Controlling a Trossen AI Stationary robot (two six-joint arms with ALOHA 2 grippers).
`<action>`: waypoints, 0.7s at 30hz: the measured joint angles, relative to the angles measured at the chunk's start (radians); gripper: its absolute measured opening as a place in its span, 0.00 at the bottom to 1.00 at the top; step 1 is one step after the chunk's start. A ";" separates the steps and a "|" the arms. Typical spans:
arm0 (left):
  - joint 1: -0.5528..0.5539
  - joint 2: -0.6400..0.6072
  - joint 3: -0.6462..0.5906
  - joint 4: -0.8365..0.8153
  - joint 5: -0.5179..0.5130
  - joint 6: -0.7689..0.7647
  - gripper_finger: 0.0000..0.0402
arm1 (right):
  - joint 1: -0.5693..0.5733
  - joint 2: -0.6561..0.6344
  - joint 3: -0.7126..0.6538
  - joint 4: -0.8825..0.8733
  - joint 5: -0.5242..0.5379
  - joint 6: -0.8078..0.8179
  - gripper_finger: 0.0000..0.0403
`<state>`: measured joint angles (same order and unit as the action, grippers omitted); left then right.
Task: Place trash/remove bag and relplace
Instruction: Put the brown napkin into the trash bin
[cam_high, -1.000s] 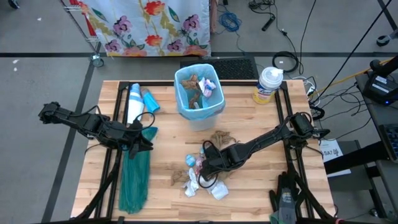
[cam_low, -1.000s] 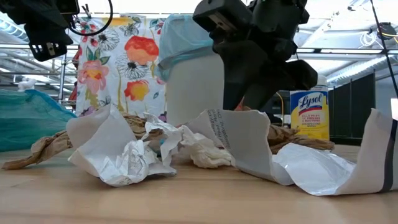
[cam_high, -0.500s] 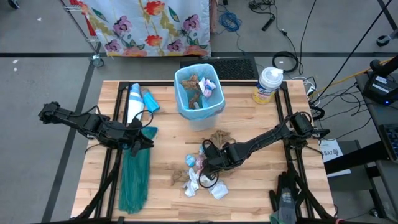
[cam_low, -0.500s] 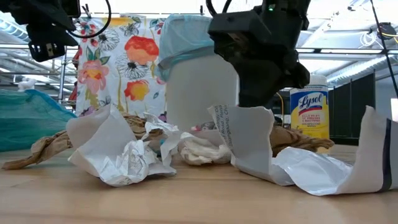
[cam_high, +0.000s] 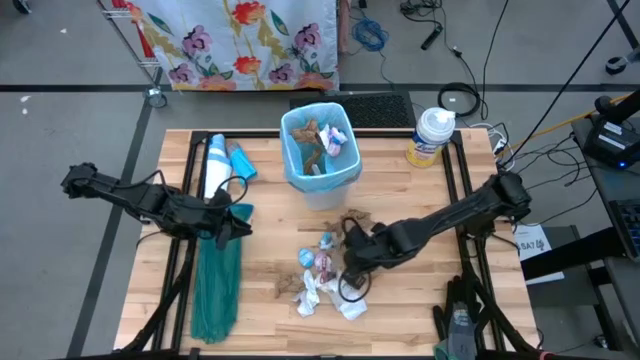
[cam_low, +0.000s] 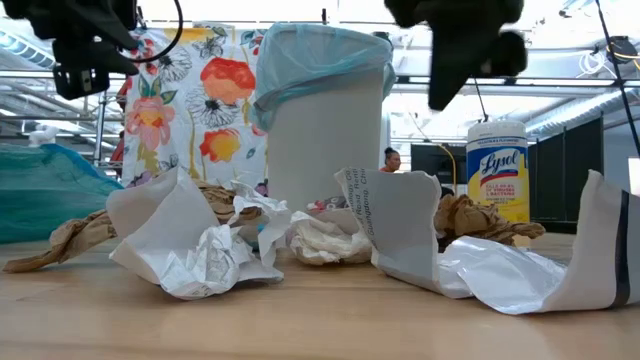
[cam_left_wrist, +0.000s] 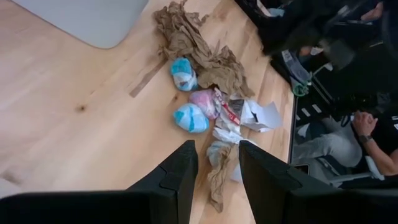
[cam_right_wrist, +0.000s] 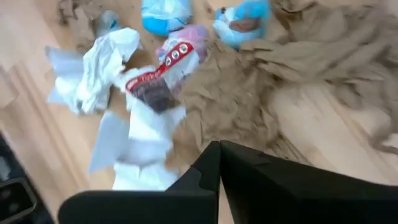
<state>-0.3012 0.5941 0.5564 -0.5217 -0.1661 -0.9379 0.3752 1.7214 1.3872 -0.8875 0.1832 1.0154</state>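
The trash (cam_high: 322, 275) lies loose on the table in front of the white bin (cam_high: 320, 150): crumpled brown paper, white scraps, and small blue and pink bits (cam_left_wrist: 189, 115). The pale blue bag (cam_low: 320, 50) lines the bin, folded over its rim, with more trash inside. My right gripper (cam_high: 350, 272) hangs shut above the right side of the pile, pointing steeply down; nothing shows between its fingers (cam_right_wrist: 219, 146). In the low view it (cam_low: 465, 70) is well clear of the papers. My left gripper (cam_high: 238, 222) waits open at the table's left (cam_left_wrist: 217, 155).
A darker teal-green bag (cam_high: 215, 285) lies along the table's left side under my left arm. White and blue rolls (cam_high: 220, 165) lie at the far left. A Lysol canister (cam_high: 430, 135) stands at the far right. A person (cam_left_wrist: 367, 130) sits beyond the table.
My right gripper has shut on the trash pile and then risen straight off it, drifting slightly toward the table's right edge, with nothing in its fingers. The white printed sheet was nudged upright and a little aside; the rest of the pile stayed put.
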 joint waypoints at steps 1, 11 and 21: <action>0.000 0.003 0.000 0.000 0.000 0.000 0.31 | 0.007 -0.013 0.000 -0.015 0.005 -0.005 0.00; 0.000 0.022 0.000 0.047 0.000 0.000 0.31 | 0.039 0.016 0.000 -0.091 -0.003 -0.007 0.14; 0.000 0.044 0.000 0.074 0.008 0.000 0.31 | 0.053 0.115 0.000 -0.008 -0.029 -0.263 0.49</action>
<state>-0.3016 0.6376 0.5568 -0.4473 -0.1585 -0.9380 0.4278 1.8361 1.3872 -0.8955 0.1546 0.7529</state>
